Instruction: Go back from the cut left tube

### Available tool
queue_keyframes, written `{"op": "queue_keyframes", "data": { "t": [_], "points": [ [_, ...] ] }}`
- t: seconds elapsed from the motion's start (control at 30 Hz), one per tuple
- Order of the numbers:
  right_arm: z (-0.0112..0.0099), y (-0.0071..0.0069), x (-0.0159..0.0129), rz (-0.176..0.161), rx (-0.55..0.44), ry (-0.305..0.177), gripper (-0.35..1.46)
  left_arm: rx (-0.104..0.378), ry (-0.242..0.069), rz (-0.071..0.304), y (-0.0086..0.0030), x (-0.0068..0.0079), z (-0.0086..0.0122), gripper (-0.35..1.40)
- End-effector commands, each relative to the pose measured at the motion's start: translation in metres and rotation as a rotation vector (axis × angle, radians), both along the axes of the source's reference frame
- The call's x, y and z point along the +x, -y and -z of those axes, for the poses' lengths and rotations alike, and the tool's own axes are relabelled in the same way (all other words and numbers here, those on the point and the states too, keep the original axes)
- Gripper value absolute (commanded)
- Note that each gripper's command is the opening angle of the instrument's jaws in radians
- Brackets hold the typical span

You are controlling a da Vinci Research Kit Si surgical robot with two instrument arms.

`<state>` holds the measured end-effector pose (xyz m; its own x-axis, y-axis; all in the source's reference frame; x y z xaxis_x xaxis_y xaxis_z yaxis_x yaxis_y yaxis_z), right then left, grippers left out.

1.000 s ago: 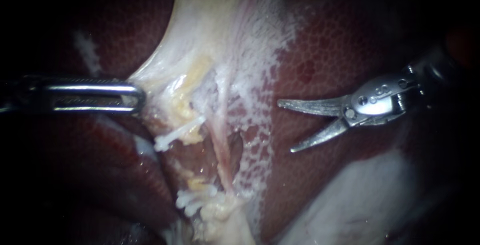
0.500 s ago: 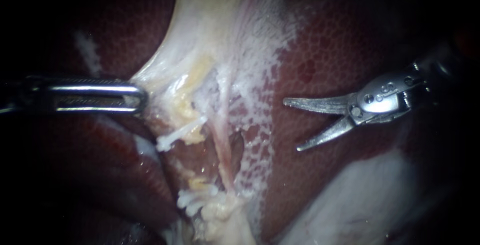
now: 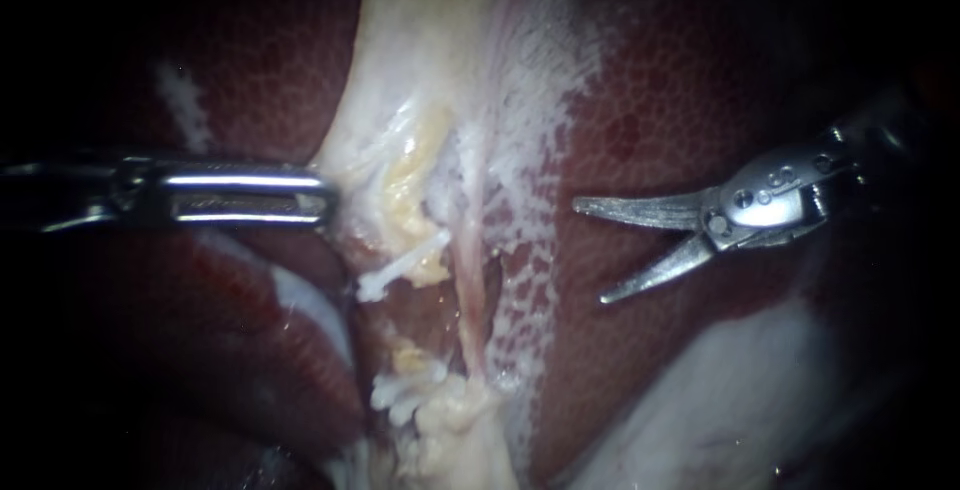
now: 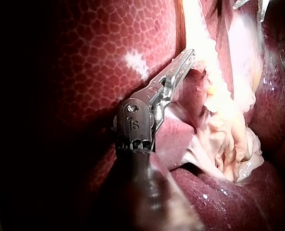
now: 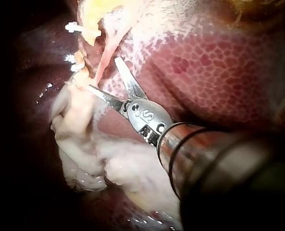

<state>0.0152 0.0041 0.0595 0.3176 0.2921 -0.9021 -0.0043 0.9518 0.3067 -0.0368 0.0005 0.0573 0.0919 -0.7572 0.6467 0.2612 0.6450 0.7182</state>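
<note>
The cut left tube shows as two stumps with white clips: an upper stump (image 3: 400,268) and a lower stump (image 3: 405,395), with a gap between them. Just right of them runs a thin pink tube (image 3: 470,300), still whole. My right instrument (image 3: 590,252) lies over the liver to the right of the tubes, its curved blades open and holding nothing; the right wrist view shows the right instrument (image 5: 103,73) the same way. My left instrument (image 3: 325,198) is shut on the edge of the pale tissue (image 3: 400,150). In the left wrist view the left instrument (image 4: 188,55) grips that tissue.
Dark red mottled liver (image 3: 680,100) surrounds the pale band. A whitish fatty mass (image 3: 730,400) lies below the right instrument. A smooth dark lobe (image 3: 250,350) sits under the left instrument's shaft.
My right instrument has drawn slightly to the right, away from the tubes, blades still open. My left instrument has shifted right, carrying the held pale tissue and clipped stumps with it.
</note>
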Motion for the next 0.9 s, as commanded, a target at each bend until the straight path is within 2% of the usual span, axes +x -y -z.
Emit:
{"op": "queue_keyframes", "data": {
  "t": [0.03, 0.3, 0.9],
  "points": [
    [0.0000, 0.0000, -0.0001, 0.001, 0.000, -0.001, 1.43, 0.000, -0.002, -0.004, 0.0001, -0.0002, -0.0002, -0.35],
    [0.0000, 0.0000, -0.0001, 0.001, 0.000, 0.000, 1.43, 0.010, 0.003, -0.023, 0.0009, -0.0018, -0.0012, -0.35],
    [0.0000, 0.0000, -0.0003, 0.001, 0.000, 0.000, 1.43, 0.010, 0.001, -0.025, 0.0009, -0.0019, -0.0012, -0.35]
  ]
}}
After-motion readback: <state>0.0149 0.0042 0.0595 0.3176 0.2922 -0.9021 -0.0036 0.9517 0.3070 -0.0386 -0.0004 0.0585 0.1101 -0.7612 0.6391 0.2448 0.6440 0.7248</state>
